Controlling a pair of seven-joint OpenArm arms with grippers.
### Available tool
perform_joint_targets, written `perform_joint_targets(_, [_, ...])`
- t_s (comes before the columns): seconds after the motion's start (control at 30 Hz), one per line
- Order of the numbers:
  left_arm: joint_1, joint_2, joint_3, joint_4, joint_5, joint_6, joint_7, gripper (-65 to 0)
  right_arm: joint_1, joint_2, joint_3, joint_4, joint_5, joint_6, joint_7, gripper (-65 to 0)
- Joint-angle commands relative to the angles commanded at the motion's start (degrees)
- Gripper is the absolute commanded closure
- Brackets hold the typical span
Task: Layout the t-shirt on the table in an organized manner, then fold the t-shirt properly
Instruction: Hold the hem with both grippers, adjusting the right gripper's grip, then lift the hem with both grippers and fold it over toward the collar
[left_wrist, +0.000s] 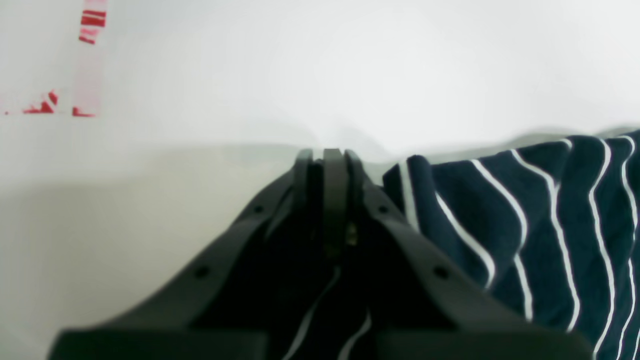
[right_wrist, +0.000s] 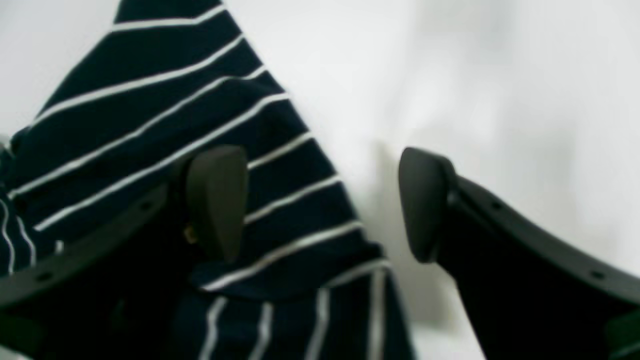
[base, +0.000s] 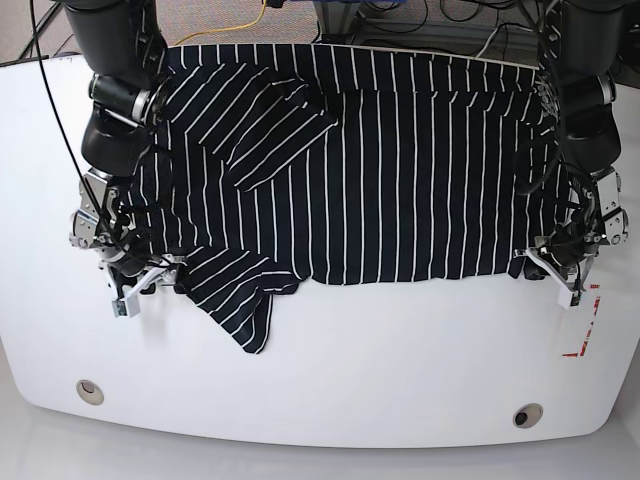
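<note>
Table (base: 330, 380), white and glossy: I see it carrying the whole work, with two round holes (base: 89, 391) near its front edge and a red mark (base: 583, 340) at its front corner on my left arm's side.

Shirt (base: 370, 170): spread across the back half of the table, hem toward my left arm's side, but not yet flat. One sleeve lies folded over the shirt's body near the back; the other sleeve (base: 238, 300) trails forward of the shirt's side edge on my right arm's side.

Left gripper (left_wrist: 332, 155): closed, with striped cloth running between its jaws, at the hem corner nearest the red mark. I judge that a hard pull from here would drag the whole shirt rather than flatten it, or the thin pinch could slip free.

Right gripper (right_wrist: 320, 205): jaws wide apart, one finger over the trailing sleeve, the other over bare table. I judge that closing here may catch only an edge, or bunch two layers, leaving the sleeve twisted and the later fold crooked.
</note>
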Motion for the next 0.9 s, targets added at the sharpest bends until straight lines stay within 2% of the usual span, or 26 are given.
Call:
perform_joint_targets(0.33, [0.0,0.1,0.0,0.0,0.0,0.0,0.1,0.0,-2.5,-0.4,0.0,0.0,0.1,0.00,0.0,-45.0])
perform_joint_targets(0.47, [0.0,0.1,0.0,0.1,0.0,0.0,0.1,0.0,-3.6,-2.7,0.0,0.3,0.1,0.00,0.0,-44.7])
perform_joint_targets(0.63, [0.0,0.1,0.0,0.3,0.0,0.0,0.1,0.0,-3.9,-3.9,0.0,0.4,0.1,0.00,-0.1,-44.5])
perform_joint_targets(0.77, [0.0,0.1,0.0,0.3,0.0,0.0,0.1,0.0,-3.9,-5.4,-2.5,0.4,0.4,0.00,-1.2,-44.5])
perform_joint_targets(0.9, [0.0,0.1,0.0,0.3,0.0,0.0,0.1,0.0,-3.4,-5.5,-4.8,1.2,0.6,0.00,-1.3,-44.4])
